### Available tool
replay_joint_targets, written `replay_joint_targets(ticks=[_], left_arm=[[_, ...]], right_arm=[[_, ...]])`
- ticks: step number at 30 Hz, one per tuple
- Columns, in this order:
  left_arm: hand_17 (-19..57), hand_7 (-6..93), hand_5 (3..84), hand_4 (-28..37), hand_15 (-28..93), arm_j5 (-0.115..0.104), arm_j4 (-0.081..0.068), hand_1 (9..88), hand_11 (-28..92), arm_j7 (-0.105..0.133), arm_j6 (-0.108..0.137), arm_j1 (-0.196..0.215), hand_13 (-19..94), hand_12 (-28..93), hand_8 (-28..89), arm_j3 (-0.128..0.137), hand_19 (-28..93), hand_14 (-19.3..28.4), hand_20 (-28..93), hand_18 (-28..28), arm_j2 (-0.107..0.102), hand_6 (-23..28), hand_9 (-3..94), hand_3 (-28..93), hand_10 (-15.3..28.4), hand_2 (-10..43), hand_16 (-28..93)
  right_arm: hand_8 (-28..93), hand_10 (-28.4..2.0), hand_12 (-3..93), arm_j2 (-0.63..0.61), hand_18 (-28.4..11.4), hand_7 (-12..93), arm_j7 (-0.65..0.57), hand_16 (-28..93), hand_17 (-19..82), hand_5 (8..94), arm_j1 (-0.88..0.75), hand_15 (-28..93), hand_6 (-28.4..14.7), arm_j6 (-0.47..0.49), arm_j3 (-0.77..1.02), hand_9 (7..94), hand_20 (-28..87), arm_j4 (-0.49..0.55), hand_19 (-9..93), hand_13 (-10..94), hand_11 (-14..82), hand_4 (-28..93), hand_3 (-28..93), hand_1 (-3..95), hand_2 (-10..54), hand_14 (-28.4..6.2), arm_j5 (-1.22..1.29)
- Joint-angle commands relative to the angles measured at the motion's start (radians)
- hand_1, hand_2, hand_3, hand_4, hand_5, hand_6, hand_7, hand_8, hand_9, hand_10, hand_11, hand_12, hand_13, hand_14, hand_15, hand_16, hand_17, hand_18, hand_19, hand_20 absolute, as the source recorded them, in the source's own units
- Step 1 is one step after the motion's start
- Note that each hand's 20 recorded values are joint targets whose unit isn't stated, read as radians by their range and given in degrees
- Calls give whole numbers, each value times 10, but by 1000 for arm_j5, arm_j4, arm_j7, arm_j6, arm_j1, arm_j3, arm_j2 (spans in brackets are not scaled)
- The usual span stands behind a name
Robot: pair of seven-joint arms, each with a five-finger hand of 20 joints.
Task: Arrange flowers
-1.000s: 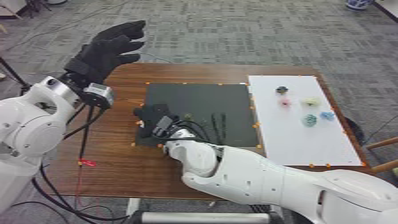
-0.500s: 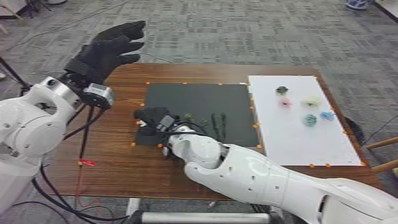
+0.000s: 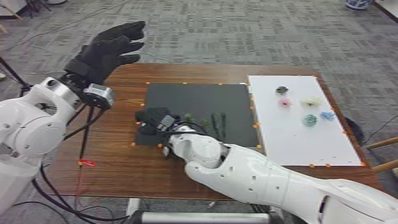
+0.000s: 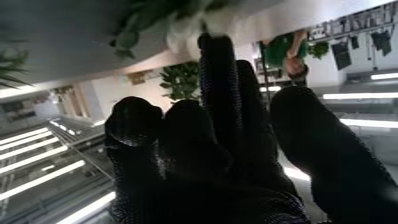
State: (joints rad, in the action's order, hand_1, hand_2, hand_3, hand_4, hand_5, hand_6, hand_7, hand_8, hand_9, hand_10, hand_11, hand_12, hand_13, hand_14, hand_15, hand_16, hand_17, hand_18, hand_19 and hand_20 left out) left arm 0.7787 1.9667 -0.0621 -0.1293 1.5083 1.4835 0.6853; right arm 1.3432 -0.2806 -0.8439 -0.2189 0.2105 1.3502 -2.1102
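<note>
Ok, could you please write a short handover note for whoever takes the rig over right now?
Left hand: open, raised beyond the table's left edge, holding nothing.
Right hand: low over the black mat, at its left side; leafy greenery is close by in the wrist view. Its grip is unclear.
Things: five small flower pieces lie apart on the white sheet; thin dark strips lie on the mat.
Done: no finished arrangement visible.
Left: probably bringing flowers and greenery together.

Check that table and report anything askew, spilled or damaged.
Nothing stands out. The black mat and white sheet look flat, the flowers sit loosely grouped on the sheet, and I see no spill.
</note>
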Motion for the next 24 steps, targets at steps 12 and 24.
replay_joint_targets(ticks=[12,24], left_arm=[[-136,157,210,-277,335,2,19,253,137,0,11,24,50,210,-73,29,380,122,87,197,11,11,151,694,90,-66,-23],[-135,156,211,-276,336,20,157,254,137,25,95,389,51,209,-73,339,381,122,87,197,69,11,152,696,90,-66,-23]], right_arm=[[-141,-90,159,-28,-234,331,24,314,378,396,2,881,-50,-77,-3,617,539,56,932,744,204,1,932,146,193,-80,17],[-93,-140,166,-406,-229,227,179,299,368,346,-255,861,-85,-109,406,494,496,580,932,721,193,-282,827,153,13,-86,759]])
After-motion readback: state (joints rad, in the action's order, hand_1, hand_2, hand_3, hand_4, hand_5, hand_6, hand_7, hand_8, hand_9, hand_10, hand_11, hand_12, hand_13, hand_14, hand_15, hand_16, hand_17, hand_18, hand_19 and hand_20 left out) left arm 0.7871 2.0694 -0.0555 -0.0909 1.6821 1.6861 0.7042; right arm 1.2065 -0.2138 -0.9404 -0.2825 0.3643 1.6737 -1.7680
